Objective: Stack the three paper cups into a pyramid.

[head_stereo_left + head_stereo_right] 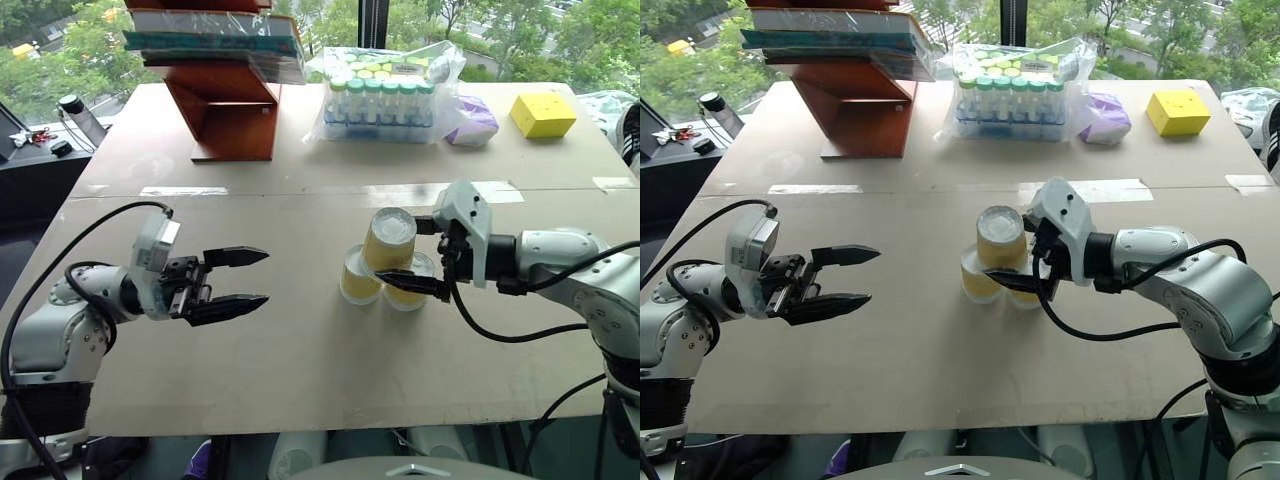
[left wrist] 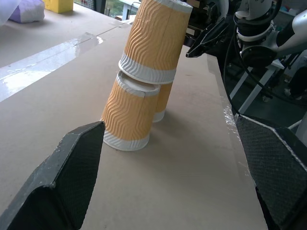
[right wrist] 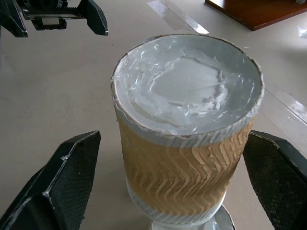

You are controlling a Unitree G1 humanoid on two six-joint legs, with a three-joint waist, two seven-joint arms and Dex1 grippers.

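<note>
Pyramid's up: I see the top cup point(image 1: 389, 238) upside down on the two base cups point(image 1: 361, 276), right of centre on the table point(image 1: 300, 370). It sits about level, perched across both base cups' rims. My right gripper point(image 3: 168, 182) flanks the top cup, fingers point(image 3: 62, 177) spread wide, clear of its sides. My left gripper point(image 1: 240, 278) hangs at lower left, jaws spread, holding nothing, pointing toward the stack. At the top edge: a rack of tubes point(image 1: 385, 100), a yellow box point(image 1: 542, 114), a wooden stand point(image 1: 225, 105).
</note>
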